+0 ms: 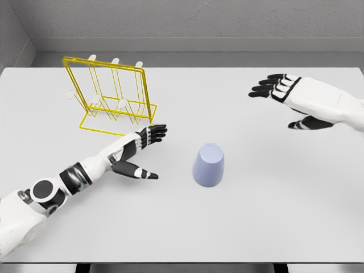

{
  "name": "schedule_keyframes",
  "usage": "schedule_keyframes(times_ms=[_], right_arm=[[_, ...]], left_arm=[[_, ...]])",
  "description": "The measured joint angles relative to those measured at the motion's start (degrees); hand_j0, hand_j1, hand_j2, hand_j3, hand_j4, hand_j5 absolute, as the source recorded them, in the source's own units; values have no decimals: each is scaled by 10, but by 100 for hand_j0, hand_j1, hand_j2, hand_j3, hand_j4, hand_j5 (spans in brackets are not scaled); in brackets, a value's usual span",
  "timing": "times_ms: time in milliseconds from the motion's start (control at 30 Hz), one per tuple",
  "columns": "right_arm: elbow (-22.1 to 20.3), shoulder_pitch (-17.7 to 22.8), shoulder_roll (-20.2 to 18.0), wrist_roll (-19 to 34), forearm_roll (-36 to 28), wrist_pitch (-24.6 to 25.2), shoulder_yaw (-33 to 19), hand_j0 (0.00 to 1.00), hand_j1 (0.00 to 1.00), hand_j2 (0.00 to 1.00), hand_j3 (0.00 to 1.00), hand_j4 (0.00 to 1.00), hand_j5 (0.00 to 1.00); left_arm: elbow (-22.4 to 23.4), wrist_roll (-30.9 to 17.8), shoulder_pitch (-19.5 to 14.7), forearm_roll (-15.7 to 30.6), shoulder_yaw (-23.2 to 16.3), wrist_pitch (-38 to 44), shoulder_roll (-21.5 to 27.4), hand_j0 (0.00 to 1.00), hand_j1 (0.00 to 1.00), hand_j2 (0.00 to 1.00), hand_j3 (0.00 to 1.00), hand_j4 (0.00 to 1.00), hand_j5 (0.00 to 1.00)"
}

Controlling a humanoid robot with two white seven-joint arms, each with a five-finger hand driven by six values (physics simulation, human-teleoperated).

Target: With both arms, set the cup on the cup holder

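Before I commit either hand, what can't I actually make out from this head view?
- Cup: it stands mouth down, so its rim and inside are hidden by its own body; no handle shows.
- Cup holder: the pegs are small and pale; their tips are hard to tell apart behind the yellow wires.
- Right hand: open, but its arm is cut off by the right edge.
- Left hand: open; its shoulder is cut off at the lower left corner.

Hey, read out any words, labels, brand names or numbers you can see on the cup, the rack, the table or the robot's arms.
None: the cup, rack, table, left hand and right hand show no writing.
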Motion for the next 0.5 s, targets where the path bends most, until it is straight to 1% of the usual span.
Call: schedule_keyframes(times_ms=[33, 100, 200, 233, 300, 400, 500], right_arm=[[7, 9, 0, 0, -12, 0, -12, 100, 100, 100, 100, 100, 100], [18, 13, 5, 0, -29, 0, -34, 100, 100, 100, 100, 100, 100], [31, 30, 28, 1, -41, 0, -60, 100, 100, 100, 100, 100, 100], [36, 44, 37, 2, -42, 0, -72, 100, 100, 100, 100, 100, 100], [42, 62, 49, 3, -45, 0, -91, 100, 100, 100, 100, 100, 100], [44, 71, 62, 4, -47, 0, -106, 100, 100, 100, 100, 100, 100], [45, 73, 66, 4, -48, 0, -112, 100, 100, 100, 100, 100, 100]], left_arm=[[1, 0, -5, 0, -5, 0, -2, 100, 100, 100, 100, 100, 100], [3, 0, -11, 0, -13, 0, -6, 100, 100, 100, 100, 100, 100], [4, 0, -18, 0, -21, 0, -12, 100, 100, 100, 100, 100, 100], [4, 0, -25, 1, -24, 0, -14, 100, 100, 100, 100, 100, 100], [3, 1, -26, 1, -29, 0, -20, 100, 100, 100, 100, 100, 100], [3, 1, -29, 1, -36, 2, -25, 100, 100, 100, 100, 100, 100], [3, 1, -33, 1, -40, 11, -32, 100, 100, 100, 100, 100, 100]])
